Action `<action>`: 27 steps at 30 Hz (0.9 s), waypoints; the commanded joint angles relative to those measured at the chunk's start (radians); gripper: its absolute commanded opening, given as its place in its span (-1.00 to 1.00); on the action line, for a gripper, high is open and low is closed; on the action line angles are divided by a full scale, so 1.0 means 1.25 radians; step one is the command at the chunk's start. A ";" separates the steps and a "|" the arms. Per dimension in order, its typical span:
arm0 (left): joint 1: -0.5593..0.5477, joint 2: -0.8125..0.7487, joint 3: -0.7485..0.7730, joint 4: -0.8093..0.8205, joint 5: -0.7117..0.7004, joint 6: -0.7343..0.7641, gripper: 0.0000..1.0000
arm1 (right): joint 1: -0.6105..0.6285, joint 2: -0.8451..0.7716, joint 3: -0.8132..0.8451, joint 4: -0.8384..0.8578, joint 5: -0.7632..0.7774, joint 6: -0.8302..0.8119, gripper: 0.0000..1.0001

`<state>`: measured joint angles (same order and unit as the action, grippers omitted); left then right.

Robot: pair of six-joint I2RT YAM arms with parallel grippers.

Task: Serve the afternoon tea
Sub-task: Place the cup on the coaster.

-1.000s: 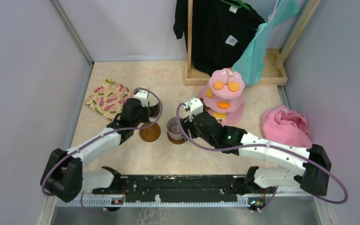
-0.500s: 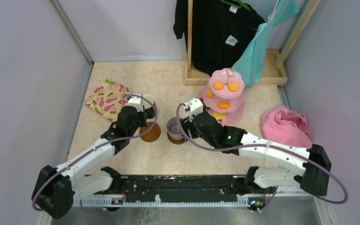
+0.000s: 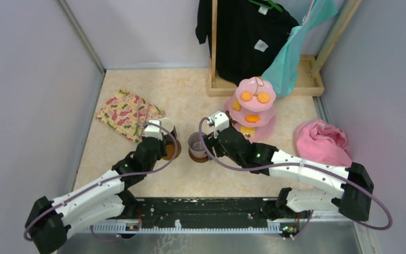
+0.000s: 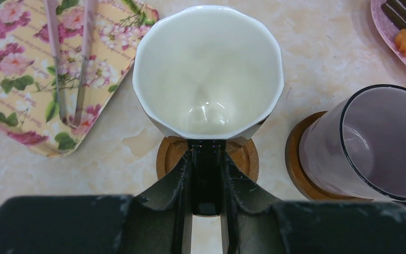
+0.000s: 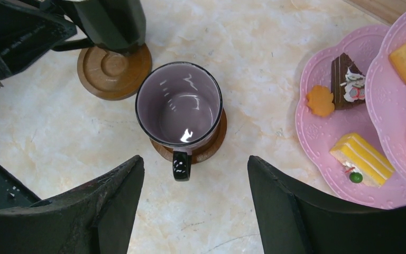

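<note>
My left gripper [image 4: 207, 174] is shut on the handle of the black mug [image 4: 209, 69], which has a white inside. The mug is upright over the far part of a round brown coaster [image 4: 166, 156]; mug [image 3: 166, 127] and coaster [image 3: 171, 152] also show from above. The smoky translucent mug [image 5: 180, 106] stands on the second coaster [image 5: 211, 148], handle toward my right gripper [image 5: 195, 174], which is open and empty just short of it. The pink three-tier stand [image 3: 255, 106] holds orange, yellow and brown snacks [image 5: 362, 156].
The flower-patterned tray [image 4: 26, 90] with pink tongs [image 4: 68, 63] lies left of the black mug. A pink cloth [image 3: 321, 142] lies at the right. A wooden clothes-rack base [image 3: 301, 87] with hanging clothes stands at the back. Walls close in both sides.
My left arm has drawn back toward its base and carried the black mug from beside the tray to over its coaster. The right arm and the smoky mug have not moved.
</note>
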<state>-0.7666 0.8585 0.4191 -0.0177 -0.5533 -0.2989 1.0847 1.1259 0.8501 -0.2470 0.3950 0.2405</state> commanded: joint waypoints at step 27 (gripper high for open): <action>-0.225 -0.084 -0.053 -0.089 -0.321 -0.216 -1.00 | 0.011 -0.031 -0.008 0.030 -0.007 0.019 0.44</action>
<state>-1.0386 0.7795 0.3489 -0.1864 -0.8917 -0.5404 1.0847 1.1255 0.8375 -0.2481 0.3908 0.2550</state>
